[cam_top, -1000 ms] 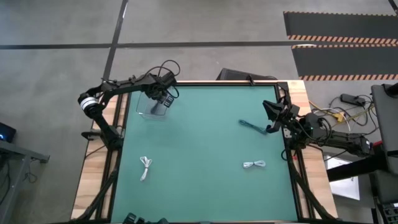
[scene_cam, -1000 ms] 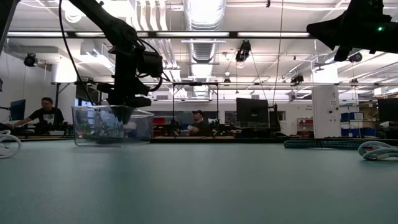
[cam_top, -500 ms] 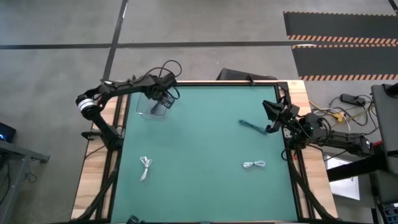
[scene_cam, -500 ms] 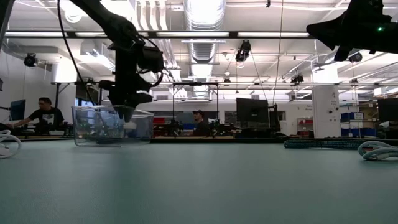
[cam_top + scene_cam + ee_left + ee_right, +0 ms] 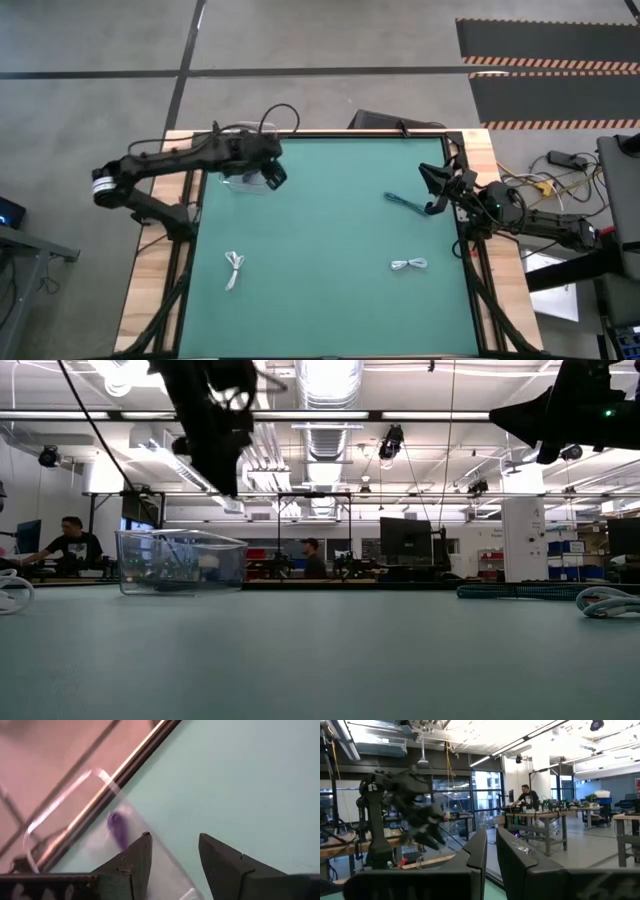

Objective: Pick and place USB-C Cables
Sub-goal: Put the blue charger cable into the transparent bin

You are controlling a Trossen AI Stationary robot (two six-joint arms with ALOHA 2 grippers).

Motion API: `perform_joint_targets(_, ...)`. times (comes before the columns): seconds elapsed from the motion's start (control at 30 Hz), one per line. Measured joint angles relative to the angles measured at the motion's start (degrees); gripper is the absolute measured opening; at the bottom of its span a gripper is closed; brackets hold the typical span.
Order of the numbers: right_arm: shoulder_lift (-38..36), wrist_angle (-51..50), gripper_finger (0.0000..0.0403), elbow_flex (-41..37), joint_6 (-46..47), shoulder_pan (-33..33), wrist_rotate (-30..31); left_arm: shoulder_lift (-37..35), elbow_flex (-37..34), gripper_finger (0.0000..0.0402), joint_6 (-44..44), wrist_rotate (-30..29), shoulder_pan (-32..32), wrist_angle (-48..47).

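USB-C cables: a purple one [image 5: 118, 828] lies inside the clear bin [image 5: 240, 180], teal [image 5: 403, 202] and two white ones well away on the mat, while the left gripper [image 5: 271, 177], fingers apart and empty, hangs just beside the bin and is rising well above its rim.

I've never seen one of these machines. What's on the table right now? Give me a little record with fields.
Clear bin: far left corner of the green table
In bin: purple cable
Teal cable: on the table, near the right pincer
White cables: one front left, one front right
Left pincer: open, empty, raised beside the bin
Right pincer: at the table's right edge, holding nothing visible
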Motion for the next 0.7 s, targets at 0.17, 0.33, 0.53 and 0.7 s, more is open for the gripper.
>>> perform_joint_targets(0.17,0.3,-3.1,0.0031,0.0,-2.3,0.0,0.4,-5.8,-5.2,0.0147,4.2,0.1,-7.6,9.6)
perform_joint_targets(0.33,0.3,-6.0,0.0031,0.0,0.0,0.0,2.0,-11.5,-13.8,0.0147,8.4,2.2,-12.7,20.8)
perform_joint_targets(0.53,0.3,-5.8,0.0031,0.0,6.4,0.0,1.1,-16.5,-23.9,0.0147,9.5,5.0,-15.7,35.0)
perform_joint_targets(0.7,0.4,-6.8,0.0031,0.0,13.1,0.0,-0.3,-18.5,-30.3,0.0147,10.7,6.3,-16.2,46.5)
